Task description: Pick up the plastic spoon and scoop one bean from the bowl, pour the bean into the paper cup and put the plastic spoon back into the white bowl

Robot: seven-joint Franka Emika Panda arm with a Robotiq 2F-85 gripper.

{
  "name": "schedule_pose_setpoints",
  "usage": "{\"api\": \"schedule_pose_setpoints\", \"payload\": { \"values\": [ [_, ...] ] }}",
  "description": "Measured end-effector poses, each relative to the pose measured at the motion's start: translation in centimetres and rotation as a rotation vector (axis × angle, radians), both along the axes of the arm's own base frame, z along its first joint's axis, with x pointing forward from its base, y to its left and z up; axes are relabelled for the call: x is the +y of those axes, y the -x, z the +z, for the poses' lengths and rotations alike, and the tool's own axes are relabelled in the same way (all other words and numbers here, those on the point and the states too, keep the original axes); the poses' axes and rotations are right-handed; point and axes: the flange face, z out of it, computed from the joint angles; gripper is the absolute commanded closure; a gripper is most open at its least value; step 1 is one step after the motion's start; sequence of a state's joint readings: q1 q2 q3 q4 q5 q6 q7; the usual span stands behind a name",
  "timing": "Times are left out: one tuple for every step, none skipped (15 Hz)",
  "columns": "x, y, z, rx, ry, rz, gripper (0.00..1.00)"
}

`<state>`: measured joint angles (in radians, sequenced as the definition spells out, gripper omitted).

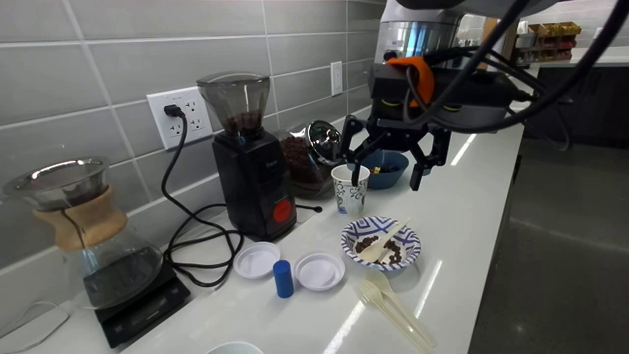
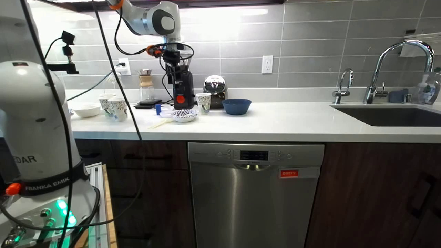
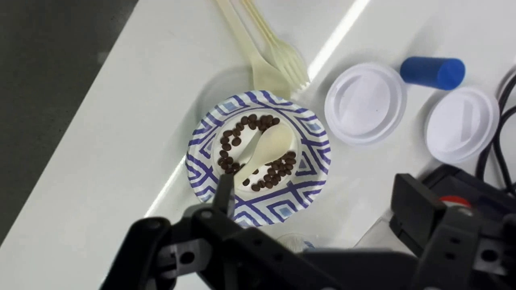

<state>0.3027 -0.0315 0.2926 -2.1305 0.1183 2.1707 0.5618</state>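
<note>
Above the glossy white counter [image 1: 457,211], in an exterior view, the black two-fingered gripper [image 1: 385,183] hangs with its fingers spread wide and nothing pinched between them. Well below, the small whitish plastic spoon [image 1: 374,250] lies unheld in the wide, shallow bowl with the busy blue-and-white pattern [image 1: 411,241], its handle leaning over the rim and dark brown beans [image 1: 364,243] scattered beside its scoop. Near that bowl the short, tapered white paper cup with the dark leafy print [image 1: 349,199] stands upright; its floor is hidden, so whether a bean lies inside I cannot say. Across the counter, in an exterior view, the round, plain dark blue bowl [image 2: 236,107] stands just past the cup, while the gripper's fingers are lost against the black coffee grinder [image 2: 186,103]. From the wrist, the fingers show far apart, and the spoon's handle passes out of sight behind one of them; the beans form a broken ring around the scoop, none visible on it. As I judge it, the spoon has yet to be grasped, with scooping, pouring and the return to the patterned bowl all left. Yet with the spoon lying where it should finish, a completed job could look much the same.
</note>
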Motion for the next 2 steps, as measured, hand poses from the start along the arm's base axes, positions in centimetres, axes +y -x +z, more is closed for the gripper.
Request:
{"api": "schedule_pose_setpoints", "payload": {
  "values": [
    [-0.21, 0.29, 0.01, -0.003, 0.005, 0.036, 0.0],
    [-0.37, 0.48, -0.03, -0.004, 0.007, 0.053, 0.0]
  ]
}}
